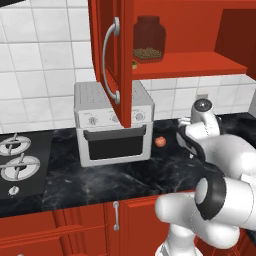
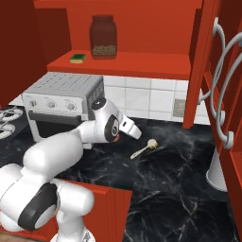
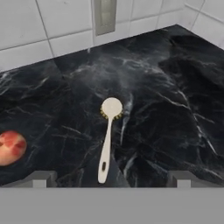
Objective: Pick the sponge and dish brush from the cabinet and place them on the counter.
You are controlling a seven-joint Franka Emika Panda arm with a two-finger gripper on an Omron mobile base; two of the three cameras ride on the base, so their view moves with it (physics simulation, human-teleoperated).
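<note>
Your gripper (image 3: 112, 178) hung with jaws spread wide, holding nothing, just above the dish brush (image 3: 107, 139) lying flat on the counter (image 3: 175, 109). The sponge (image 2: 77, 58) sat on the cabinet (image 2: 142, 64) shelf beside the jar (image 2: 103, 37).

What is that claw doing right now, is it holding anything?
Claw: open and holding nothing; the dish brush lies on the counter between its tips, untouched.

Glossy white rounded arm (image 2: 56, 156), dark joint bands
</note>
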